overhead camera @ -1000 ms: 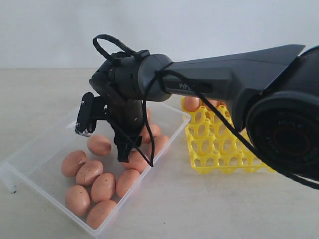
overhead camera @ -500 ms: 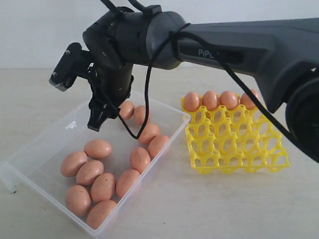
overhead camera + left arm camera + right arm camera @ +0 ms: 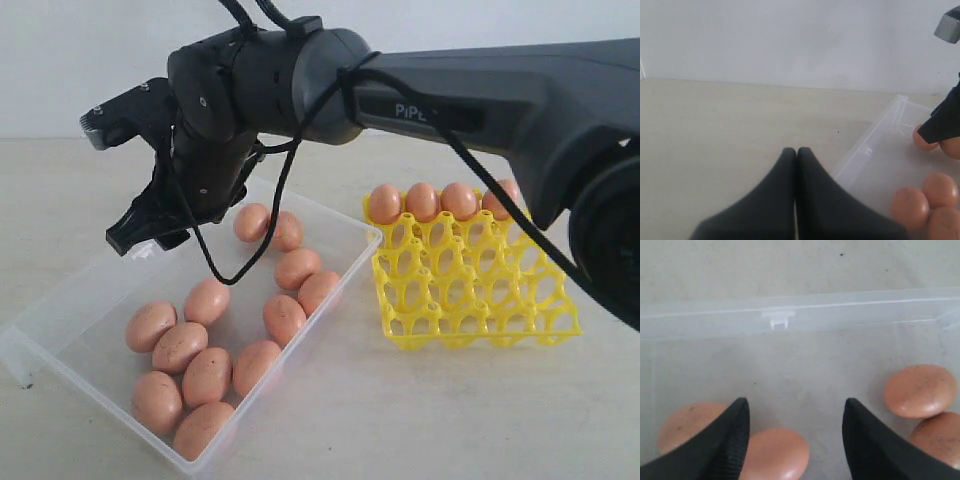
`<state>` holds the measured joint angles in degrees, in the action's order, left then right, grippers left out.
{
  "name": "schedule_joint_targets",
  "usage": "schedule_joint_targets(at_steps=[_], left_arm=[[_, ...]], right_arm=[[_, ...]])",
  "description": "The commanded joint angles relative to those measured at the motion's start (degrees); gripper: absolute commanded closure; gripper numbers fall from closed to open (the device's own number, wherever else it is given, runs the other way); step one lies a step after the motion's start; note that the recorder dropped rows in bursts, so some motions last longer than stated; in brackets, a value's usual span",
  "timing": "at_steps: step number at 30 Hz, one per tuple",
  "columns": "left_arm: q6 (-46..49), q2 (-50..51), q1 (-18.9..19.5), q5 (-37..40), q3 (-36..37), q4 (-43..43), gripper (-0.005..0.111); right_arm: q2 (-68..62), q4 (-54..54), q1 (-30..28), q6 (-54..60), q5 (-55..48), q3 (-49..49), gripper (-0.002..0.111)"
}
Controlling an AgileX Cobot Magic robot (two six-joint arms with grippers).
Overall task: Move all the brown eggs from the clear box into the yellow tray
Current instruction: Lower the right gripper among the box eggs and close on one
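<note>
Right jaws leftward over clear box [image 3: 95, 295]

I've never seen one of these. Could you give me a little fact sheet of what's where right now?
Clear box: twelve brown eggs inside
Yellow tray: four more eggs along its back row
Right gripper: open, empty, above the box
Left gripper: shut, empty, outside the box

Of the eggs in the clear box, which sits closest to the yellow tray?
The brown egg midway along the wall facing the yellow tray; the others sit farther off.
</note>
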<state>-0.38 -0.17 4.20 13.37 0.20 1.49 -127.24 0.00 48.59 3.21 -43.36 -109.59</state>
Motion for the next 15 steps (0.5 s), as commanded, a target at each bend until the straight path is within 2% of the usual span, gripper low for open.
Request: schedule_joint_targets(at_steps=[1,5,6,11,15], left_arm=[[0.38,0.17,-0.28,0.01,-0.20,0.12,0.111],[0.38,0.17,-0.28,-0.28,-0.20,0.12,0.111],[0.38,0.17,-0.28,-0.28,-0.20,0.12,0.111],[0.38,0.17,-0.28,-0.28,-0.20,0.12,0.111],[0.38,0.17,-0.28,-0.28,-0.20,0.12,0.111]], right_arm=[[-0.91,-1.95,-1.94,-6.32,-1.82,0.03,0.054],[-1.26,-1.95,-5.79,-3.55,-10.24,-1.15,0.054],[-1.26,-1.95,-6.45,-0.70,-12.21,-1.44,0.054],[-1.35,-1.82,-6.62,27.36,-23.17,-1.83,0.054],[-1.35,-1.82,-5.27,30.40,-22.85,-1.70,0.054]])
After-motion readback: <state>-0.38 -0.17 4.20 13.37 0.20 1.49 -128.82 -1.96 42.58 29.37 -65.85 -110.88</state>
